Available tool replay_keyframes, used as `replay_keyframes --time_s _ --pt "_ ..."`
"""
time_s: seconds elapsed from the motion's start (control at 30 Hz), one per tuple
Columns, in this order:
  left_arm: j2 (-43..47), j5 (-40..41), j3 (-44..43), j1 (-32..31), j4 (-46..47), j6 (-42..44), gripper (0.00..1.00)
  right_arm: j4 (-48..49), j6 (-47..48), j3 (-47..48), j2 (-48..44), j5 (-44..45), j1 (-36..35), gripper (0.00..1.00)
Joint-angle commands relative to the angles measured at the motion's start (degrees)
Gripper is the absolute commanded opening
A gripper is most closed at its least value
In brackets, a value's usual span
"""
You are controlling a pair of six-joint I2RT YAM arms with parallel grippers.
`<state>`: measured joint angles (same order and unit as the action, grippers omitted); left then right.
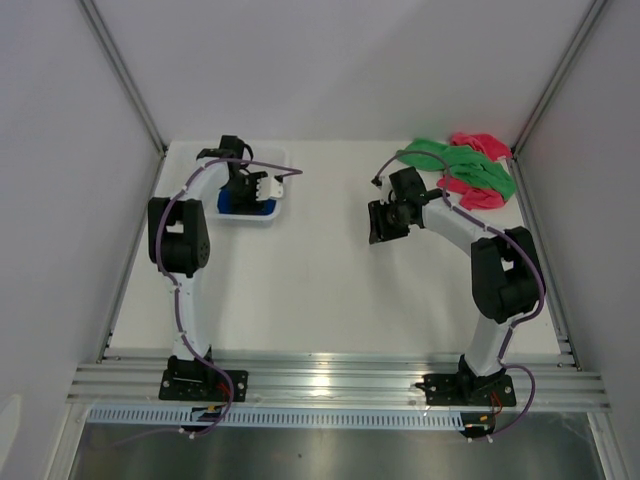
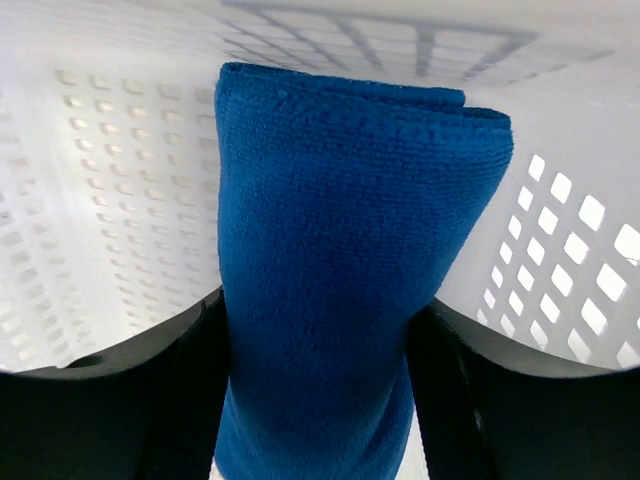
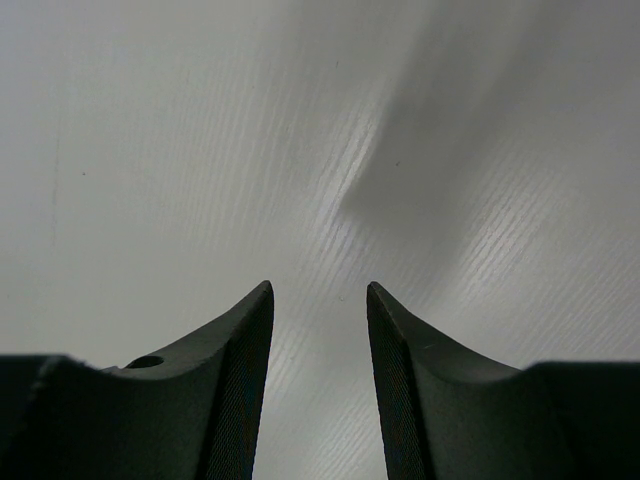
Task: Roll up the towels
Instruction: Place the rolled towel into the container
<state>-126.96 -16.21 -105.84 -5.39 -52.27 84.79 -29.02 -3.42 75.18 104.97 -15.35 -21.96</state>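
A rolled royal blue towel (image 2: 340, 250) lies inside the white basket (image 2: 100, 200). My left gripper (image 2: 320, 300) is opening around it, and both black fingers (image 2: 190, 390) are at its sides. From above, the left gripper (image 1: 245, 190) reaches down into the basket (image 1: 272, 158), where a strip of the blue towel (image 1: 245, 208) shows. A green towel (image 1: 465, 165) and a pink towel (image 1: 478, 196) lie crumpled together at the far right corner. My right gripper (image 1: 383, 222) hovers over bare table left of them. The right gripper (image 3: 320, 290) is open with nothing between its fingers.
The basket stands at the far left of the white table (image 1: 320, 290). Grey walls with metal posts close in the left, back and right sides. An aluminium rail (image 1: 330, 380) carrying both arm bases runs along the near edge.
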Motion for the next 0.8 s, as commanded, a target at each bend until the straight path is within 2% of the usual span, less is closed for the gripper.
replay_keyframes --time_s 0.0,0.23,0.77 --pt "1.0 -3.6 -2.7 -0.1 -1.9 -0.2 0.68 -0.2 0.3 2.5 0.7 0.7 -0.4 0.46" --pt "2.7 -3.7 -1.3 -0.1 -4.9 3.4 0.72 -0.7 1.0 3.0 1.2 0.5 -0.4 0.46" --pt "5.2 -4.4 -3.2 -0.1 -6.3 4.2 0.79 -1.6 2.2 5.4 3.3 -0.4 -0.3 0.46"
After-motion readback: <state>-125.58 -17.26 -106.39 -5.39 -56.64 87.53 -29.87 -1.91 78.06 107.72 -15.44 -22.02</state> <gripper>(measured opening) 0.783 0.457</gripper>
